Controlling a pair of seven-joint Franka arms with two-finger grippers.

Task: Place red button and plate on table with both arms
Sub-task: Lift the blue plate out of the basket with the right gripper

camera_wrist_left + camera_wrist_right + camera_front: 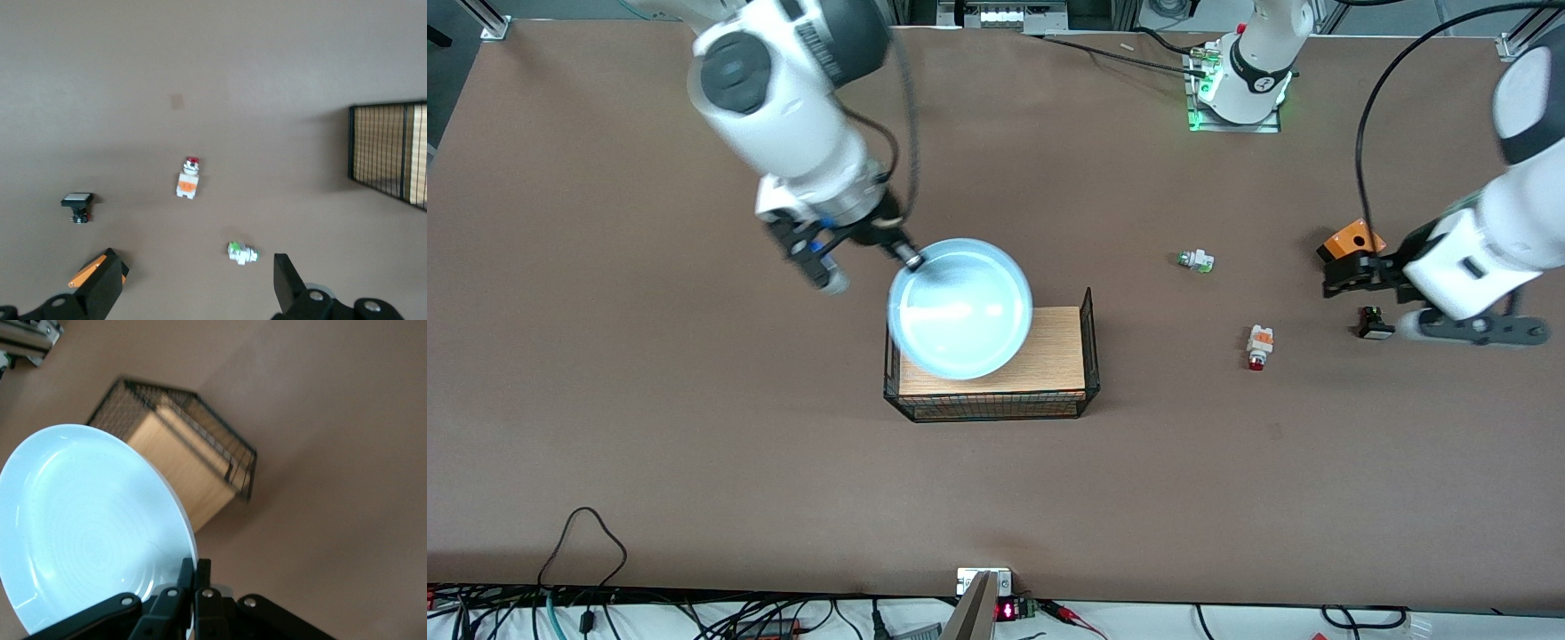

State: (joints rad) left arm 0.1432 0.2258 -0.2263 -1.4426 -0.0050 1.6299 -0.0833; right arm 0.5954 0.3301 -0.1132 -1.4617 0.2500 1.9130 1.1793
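Note:
My right gripper (911, 258) is shut on the rim of the pale blue plate (960, 307) and holds it in the air over the wood-topped wire basket (1040, 364). The right wrist view shows its fingers (194, 572) pinching the plate's rim (87, 527), clear of the basket (193, 463). The red button (1259, 347) lies on the brown table (694, 444), toward the left arm's end. My left gripper (1336, 274) is open and empty over the table beside it. In the left wrist view the button (189, 179) lies ahead of the open gripper (197, 283).
A white part with a green tip (1196, 260) lies farther from the camera than the button. A black part with a white cap (1375, 322) lies under the left arm. An orange block (1354, 240) shows beside the left gripper.

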